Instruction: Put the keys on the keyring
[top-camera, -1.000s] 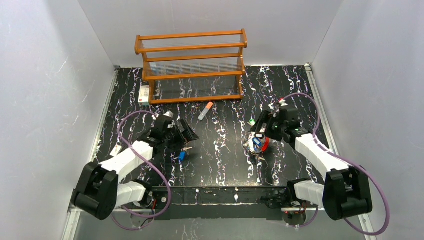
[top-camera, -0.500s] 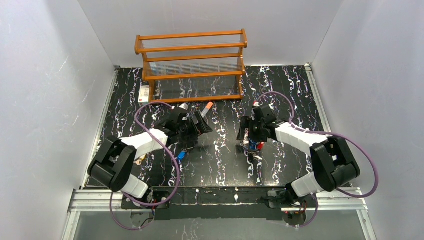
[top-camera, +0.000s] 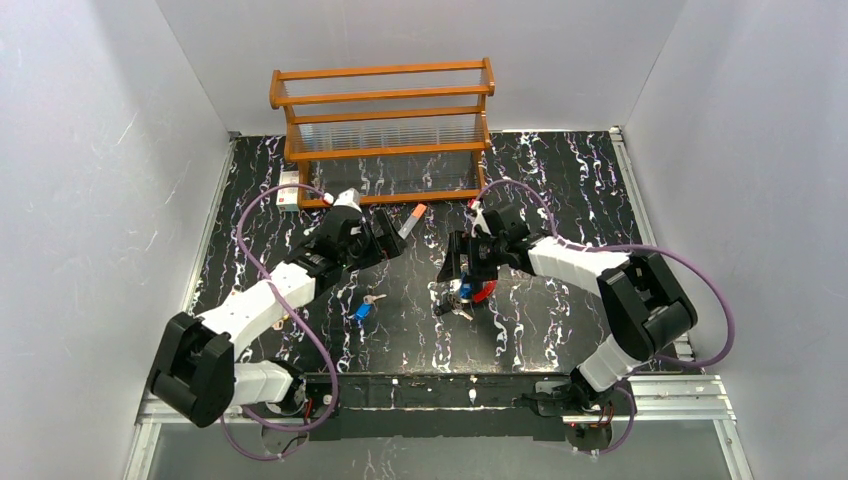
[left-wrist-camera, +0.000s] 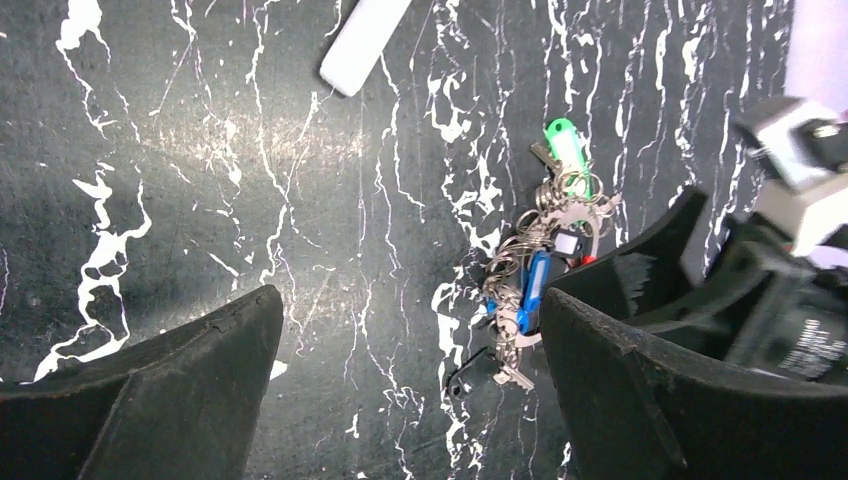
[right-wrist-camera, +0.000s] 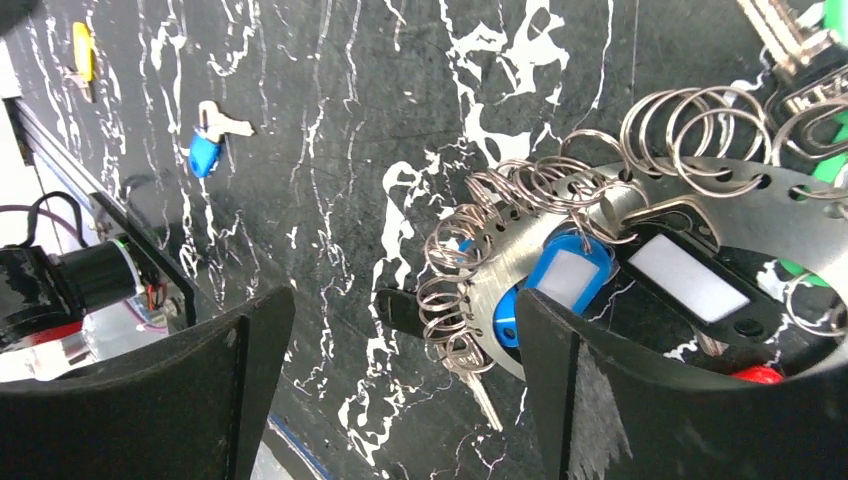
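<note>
Keyring (right-wrist-camera: 690, 195) below wide-open right tool (right-wrist-camera: 395, 310); left tool (left-wrist-camera: 410, 300) open too; tag inserts (right-wrist-camera: 565, 272) plain white.

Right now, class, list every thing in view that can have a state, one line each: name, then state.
keyring, flat on the table, several keys already on it.
left gripper, open, empty, above the table.
right gripper, open, over the keyring, gripping nothing.
blue key, loose on the table, off the keyring.
yellow key, loose, off the keyring.
orange-capped stick, lying flat, cap on.
wooden rack, upright.
</note>
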